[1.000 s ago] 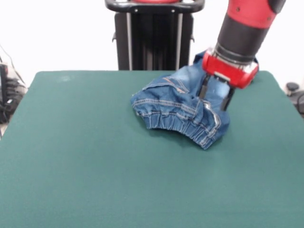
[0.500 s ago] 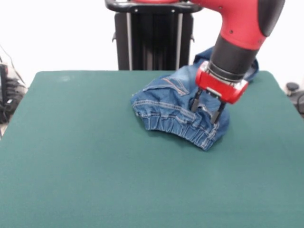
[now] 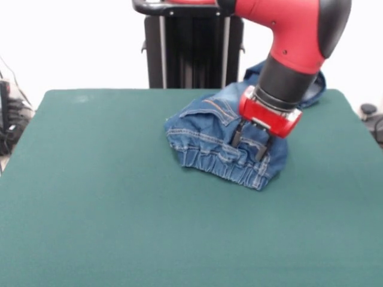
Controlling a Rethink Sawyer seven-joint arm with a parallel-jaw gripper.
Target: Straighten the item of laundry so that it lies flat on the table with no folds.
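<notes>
The near half of the wide counter (image 3: pixel 149 239), covered in dark green felt-like cloth, carries nothing, so there is ample free surface for spreading. Beyond it, right of centre and toward the far edge, lies the small pair of blue denim jeans (image 3: pixel 209 143) with tan stitching, bunched into a rounded heap with the gathered elastic waistband facing the near side and the legs lying toward the far right corner. Over the last second the red-and-black arm's pincer (image 3: pixel 246 144) has travelled left and slightly nearer across the heap, from its right flank to a position above the waistband, and has come down onto the denim. Its two dark fingers (image 3: pixel 236 136) stand spread, tips at or in the fabric, not closed on it. This suggests a grasp on the waistband is being set up; the garment itself has hardly shifted, so the flattening is essentially all still to do. Behind the counter stands the black pedestal (image 3: pixel 191 54). Nothing on the surface obstructs a pull, though the bunched legs may drag.
</notes>
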